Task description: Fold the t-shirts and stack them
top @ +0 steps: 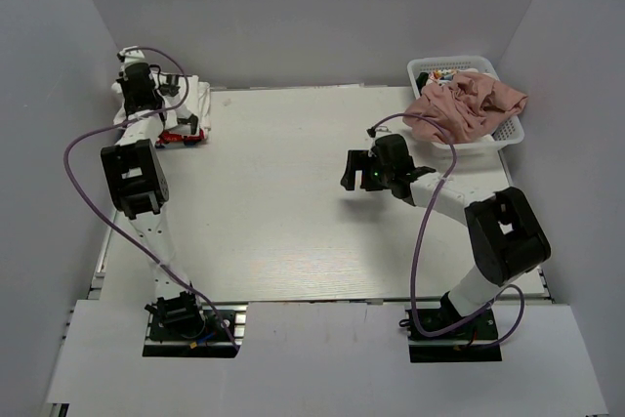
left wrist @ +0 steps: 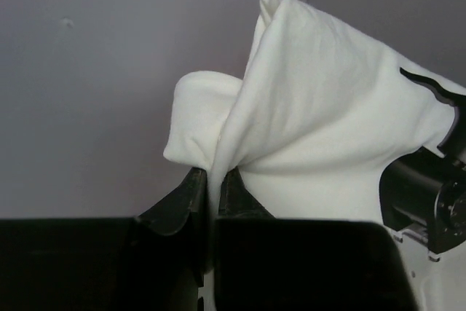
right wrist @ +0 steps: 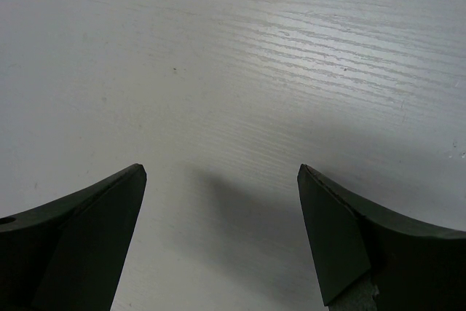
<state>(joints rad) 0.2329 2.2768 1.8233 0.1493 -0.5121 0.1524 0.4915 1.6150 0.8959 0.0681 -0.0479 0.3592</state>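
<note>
Your left tool (left wrist: 215, 187) pinches a fold of the white t-shirt (left wrist: 320, 129) at 10 o'clock, about to let it go. Right tool (right wrist: 222, 231) is spread, hovering near the middle of the table. Pink t-shirt (top: 467, 104) sits in the basket (top: 511, 134) at 1 o'clock.

We see a dusty-pink t-shirt (top: 469, 104) in a white lattice basket (top: 508, 132), a white t-shirt (top: 195, 102) with red print along its near edge, a white table (top: 293, 212) with faint wood grain, purple cables (top: 66, 156), and a black left gripper (left wrist: 213, 183) and right gripper (right wrist: 222, 171).
</note>
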